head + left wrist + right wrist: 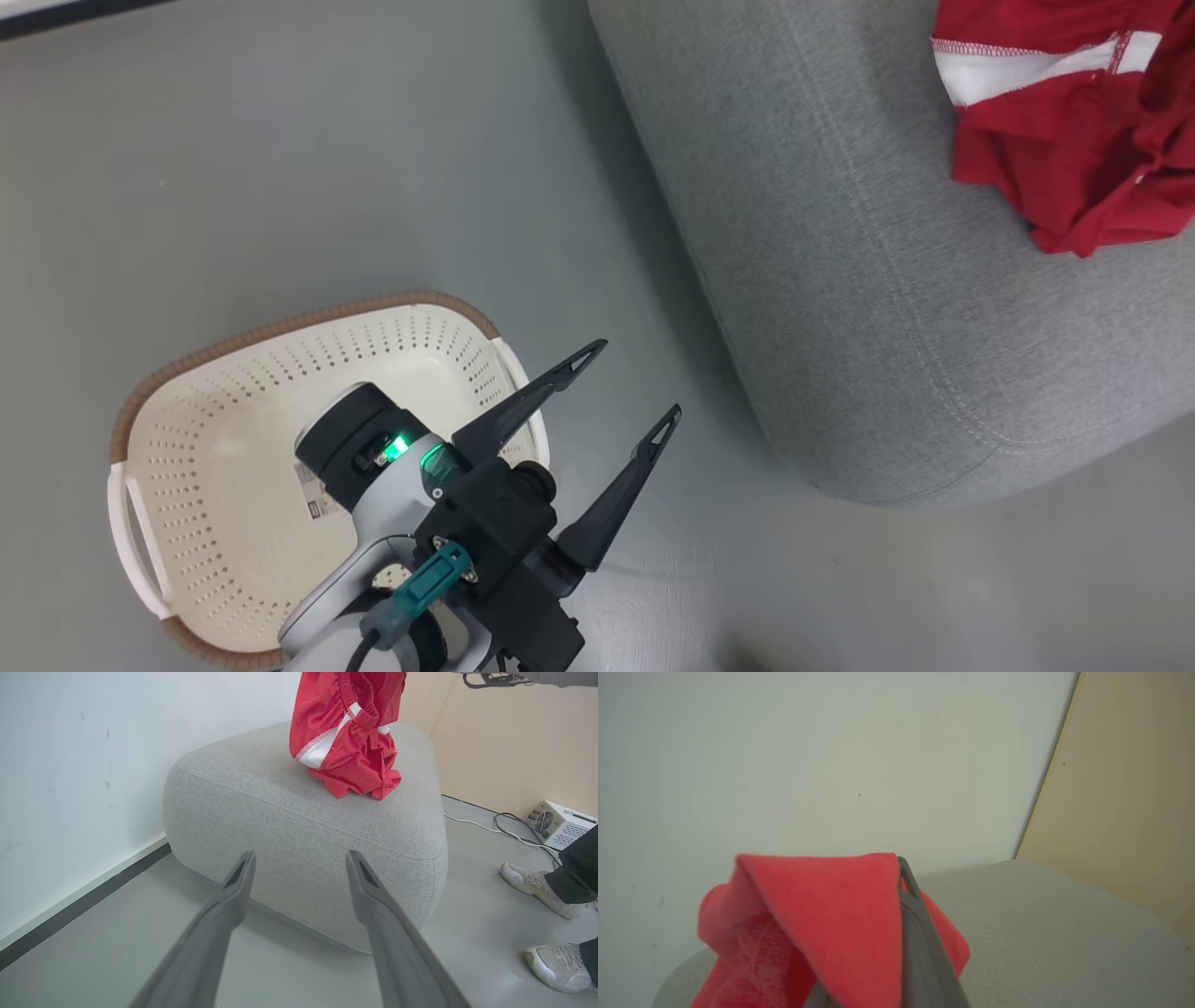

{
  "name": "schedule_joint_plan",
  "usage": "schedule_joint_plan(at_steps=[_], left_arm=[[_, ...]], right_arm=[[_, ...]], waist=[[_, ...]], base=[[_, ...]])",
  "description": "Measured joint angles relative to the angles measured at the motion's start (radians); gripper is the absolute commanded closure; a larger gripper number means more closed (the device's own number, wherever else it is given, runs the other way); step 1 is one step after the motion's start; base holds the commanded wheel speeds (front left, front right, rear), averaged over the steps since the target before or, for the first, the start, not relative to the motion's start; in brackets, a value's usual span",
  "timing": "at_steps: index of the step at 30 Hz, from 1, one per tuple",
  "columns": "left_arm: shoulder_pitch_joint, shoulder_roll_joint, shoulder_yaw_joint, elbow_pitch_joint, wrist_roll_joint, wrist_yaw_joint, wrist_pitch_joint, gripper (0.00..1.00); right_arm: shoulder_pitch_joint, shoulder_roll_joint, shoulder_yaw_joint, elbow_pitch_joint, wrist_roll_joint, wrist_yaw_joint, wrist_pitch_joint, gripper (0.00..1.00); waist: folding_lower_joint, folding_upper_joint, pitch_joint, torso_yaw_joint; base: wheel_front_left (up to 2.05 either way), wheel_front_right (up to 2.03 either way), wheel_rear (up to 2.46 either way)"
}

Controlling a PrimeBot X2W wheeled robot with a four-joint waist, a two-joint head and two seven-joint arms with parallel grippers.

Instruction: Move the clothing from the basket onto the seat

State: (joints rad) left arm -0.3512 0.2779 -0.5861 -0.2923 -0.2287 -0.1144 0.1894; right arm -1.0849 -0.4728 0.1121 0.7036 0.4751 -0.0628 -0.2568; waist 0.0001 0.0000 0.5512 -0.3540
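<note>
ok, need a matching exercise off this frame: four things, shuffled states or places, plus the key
Things:
1. basket
2. red garment
3. left gripper
4. right gripper

States or places:
A. shut on the red garment
B. standing on the floor
C. open, holding nothing
D. hanging, lower end resting on the grey sofa

Pairs: 1-B, 2-D, 3-C, 4-A

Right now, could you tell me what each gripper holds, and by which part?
The right gripper is shut on the clothing, pinching an upper fold of red fabric; the left gripper is open and holds nothing.
</note>
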Motion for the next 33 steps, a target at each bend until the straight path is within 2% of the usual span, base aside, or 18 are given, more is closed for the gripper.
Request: schedule_joint_plan(at_steps=[6,12,14,15,16,17,18,19,22,33], left_arm=[[-0.033,0.004,-0.015,-0.010,0.002,-0.001,0.009,0.00],[-0.039,0.019,-0.014,-0.007,0.003,-0.001,0.011,0.00],[-0.047,0.021,-0.014,0.000,0.003,-0.001,0.010,0.00],[-0.053,0.021,-0.015,0.005,0.003,-0.002,0.009,0.00],[-0.057,0.021,-0.014,0.009,0.003,-0.002,0.004,0.00],[-0.058,0.021,-0.014,0.014,0.003,-0.002,-0.001,0.00],[-0.058,0.021,-0.014,0.019,0.003,-0.002,-0.002,0.00],[-0.058,0.021,-0.014,0.023,0.002,-0.002,-0.004,0.00],[-0.058,0.021,-0.015,0.031,0.000,-0.002,-0.011,0.00],[-0.039,0.001,-0.031,0.098,-0.024,-0.009,-0.062,0.00]], right_arm=[[0.034,0.014,-0.036,0.106,0.023,-0.016,0.000,1.00],[0.031,0.063,-0.033,0.156,0.027,-0.016,0.000,0.98],[0.030,0.071,-0.032,0.175,0.027,-0.016,0.000,0.76],[0.029,0.073,-0.033,0.184,0.027,-0.016,0.000,0.60],[0.029,0.075,-0.032,0.190,0.026,-0.016,0.000,0.60],[0.028,0.077,-0.029,0.195,0.026,-0.016,0.000,0.27],[0.028,0.081,-0.026,0.199,0.026,-0.016,0.000,0.06],[0.028,0.086,-0.023,0.205,0.026,-0.016,0.000,0.00],[0.028,0.096,-0.015,0.211,0.022,-0.014,0.000,0.00],[0.107,0.131,0.017,0.226,0.008,0.043,0.000,0.00]], waist=[[0.0000,0.0000,0.050,0.019],[0.0001,0.0001,0.083,0.030],[0.0001,0.0001,0.085,0.031],[0.0001,0.0001,0.084,0.032],[0.0001,0.0001,0.081,0.032],[-0.0001,0.0001,0.078,0.031],[-0.0001,0.0000,0.074,0.031],[-0.0001,0.0000,0.070,0.030],[-0.0001,0.0000,0.060,0.028],[-0.0002,0.0000,-0.034,0.009]], base=[[0.00,0.00,0.00],[0.00,0.00,0.00],[0.00,0.00,0.00],[0.00,0.00,0.00],[0.00,0.00,0.00],[0.00,0.00,0.00],[0.00,0.00,0.00],[0.00,0.00,0.00],[0.00,0.00,0.00],[0.00,0.00,0.00]])
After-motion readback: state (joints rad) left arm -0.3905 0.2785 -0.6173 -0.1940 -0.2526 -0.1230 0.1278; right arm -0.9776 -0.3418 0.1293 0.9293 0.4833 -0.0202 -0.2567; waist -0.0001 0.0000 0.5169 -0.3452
